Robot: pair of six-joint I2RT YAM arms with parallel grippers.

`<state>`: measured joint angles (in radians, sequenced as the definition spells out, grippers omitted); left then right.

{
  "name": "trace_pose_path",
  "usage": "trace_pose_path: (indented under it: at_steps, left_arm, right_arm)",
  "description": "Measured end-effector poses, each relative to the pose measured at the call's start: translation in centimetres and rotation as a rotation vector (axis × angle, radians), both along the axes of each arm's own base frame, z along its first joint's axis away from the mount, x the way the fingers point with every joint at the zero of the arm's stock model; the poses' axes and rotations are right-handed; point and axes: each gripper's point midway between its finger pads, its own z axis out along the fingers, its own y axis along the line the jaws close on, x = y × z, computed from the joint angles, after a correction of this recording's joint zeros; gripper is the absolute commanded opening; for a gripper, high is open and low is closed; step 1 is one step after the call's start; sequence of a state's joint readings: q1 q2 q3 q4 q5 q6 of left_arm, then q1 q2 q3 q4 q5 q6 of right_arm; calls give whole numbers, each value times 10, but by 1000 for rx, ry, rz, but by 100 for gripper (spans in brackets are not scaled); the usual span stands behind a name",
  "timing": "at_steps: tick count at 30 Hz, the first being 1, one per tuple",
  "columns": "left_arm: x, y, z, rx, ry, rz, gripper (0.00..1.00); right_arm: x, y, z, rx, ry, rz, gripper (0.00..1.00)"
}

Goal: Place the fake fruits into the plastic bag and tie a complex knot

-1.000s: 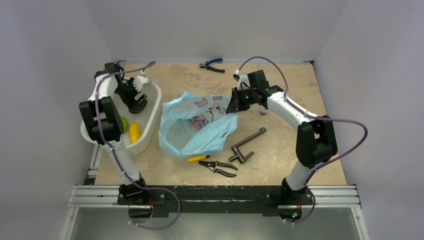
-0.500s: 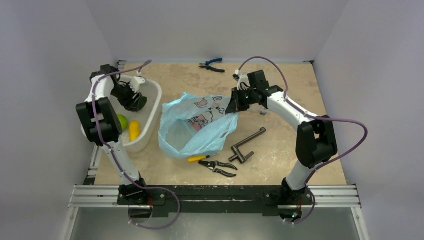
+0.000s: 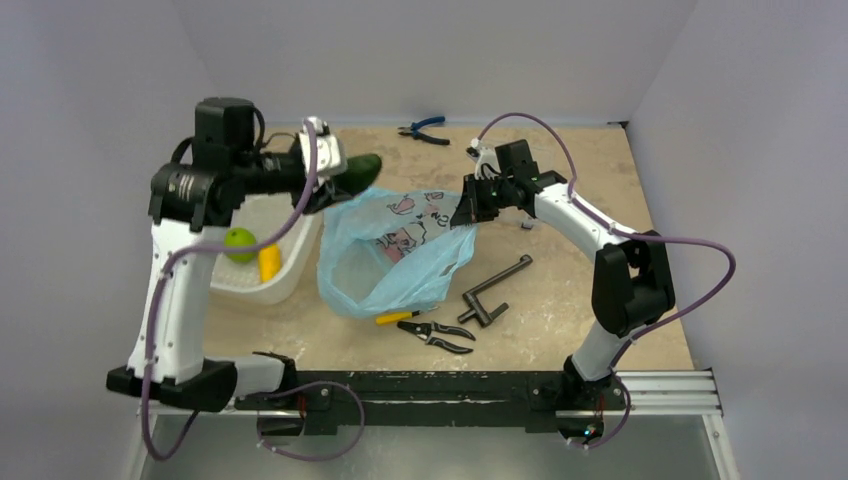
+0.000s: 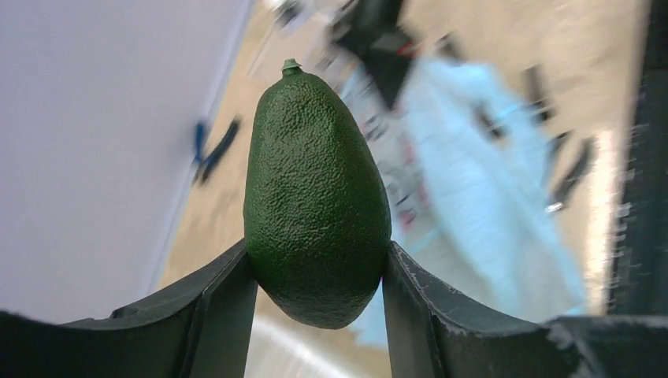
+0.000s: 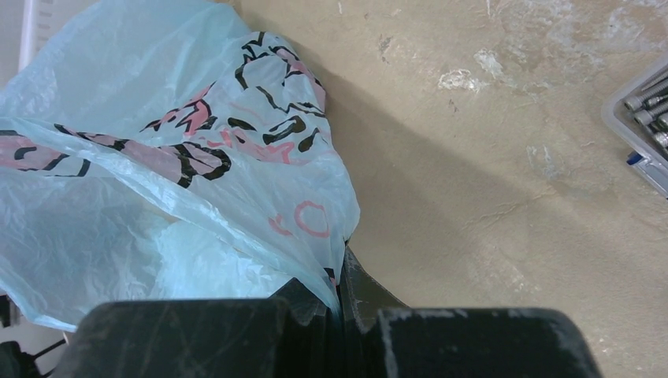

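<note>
A dark green oval fruit (image 4: 317,197) is clamped between the fingers of my left gripper (image 4: 317,272), raised in the air near the bag's left rim (image 3: 355,170). The light-blue plastic bag (image 3: 385,255) lies open in the middle of the table. My right gripper (image 5: 340,287) is shut on the bag's right edge (image 3: 465,215), holding it up; the printed film (image 5: 197,173) spreads left from the pinch. A bright green round fruit (image 3: 239,243) and a yellow fruit (image 3: 268,262) sit in the white tub (image 3: 290,275).
A yellow-handled screwdriver (image 3: 428,330) and a dark metal clamp (image 3: 492,292) lie in front of the bag. Blue-handled pliers (image 3: 424,129) rest at the far edge. A clear box of small parts (image 5: 644,118) sits right of the right gripper.
My left gripper closed on the dark green fruit in the tub, then lifted it up and right toward the bag. The right gripper kept still on the bag's edge.
</note>
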<state>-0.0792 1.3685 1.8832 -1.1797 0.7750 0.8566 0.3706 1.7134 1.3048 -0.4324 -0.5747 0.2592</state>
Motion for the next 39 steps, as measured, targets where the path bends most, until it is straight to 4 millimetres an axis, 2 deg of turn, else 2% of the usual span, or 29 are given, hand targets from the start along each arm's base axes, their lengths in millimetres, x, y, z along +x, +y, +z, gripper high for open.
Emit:
trace_pose_path:
  at_steps: [1,2,3,4,6,8,10,12,14,15,17,20,21,22,25,29,31,33,35,36,37,39]
  left_arm:
    - [-28,-28,9,-36,-9,-97,23]
    - [-51,-49,9,-62,4,-171,23]
    - [-69,-60,8,-75,17,-219,22]
    - [-85,-72,2,-80,40,-267,21]
    - [-101,-91,-26,-56,112,-326,22]
    - [-97,-107,-79,19,234,-321,24]
    - [-82,-109,-135,108,336,-249,24]
    - [-63,-99,-201,230,424,-138,24]
    - [-56,-82,-248,337,469,-53,30]
    - [-52,-75,-262,378,471,-22,35]
    - [-40,-67,-276,428,437,22,47]
    - [-21,-69,-278,432,373,40,70]
    - [-17,-73,-276,417,355,27,78]
    - [-16,-77,-273,395,342,11,80]
    - [-19,-87,-258,328,316,-41,99]
    - [-27,-104,-216,213,301,-99,100]
    - [-28,-118,-175,120,277,-125,100]
    - [-28,-131,-117,-12,226,-146,100]
    - [-28,-129,-53,-158,165,-136,100]
    - [-28,-118,-25,-221,131,-110,100]
    - [-26,-105,-5,-264,102,-73,100]
    - [-17,-59,26,-323,37,60,100]
  right_arm:
    - [0,0,0,1,2,-2,0]
    - [0,0,1,3,6,-5,0]
    - [0,0,1,4,8,-8,0]
    - [0,1,1,6,10,-10,0]
    - [0,1,2,9,17,-16,0]
    - [-1,1,2,11,23,-20,0]
    - [-2,1,1,11,32,-20,0]
    - [-5,0,0,6,43,-17,0]
    - [-10,-1,0,5,61,-7,0]
    - [-12,-2,0,4,68,-3,0]
    - [-16,-3,3,7,69,7,0]
    - [-20,-1,13,28,54,25,0]
    - [-21,-1,15,33,50,28,0]
    - [-22,0,18,41,46,33,0]
    - [-23,1,22,50,39,39,0]
    - [-22,1,22,51,39,39,0]
    - [-22,1,22,50,40,38,0]
    - [-22,1,21,49,40,37,0]
    - [-21,1,21,48,41,36,0]
    - [-20,1,21,48,40,36,0]
    - [-20,1,20,48,41,36,0]
    - [-20,1,19,47,43,36,0]
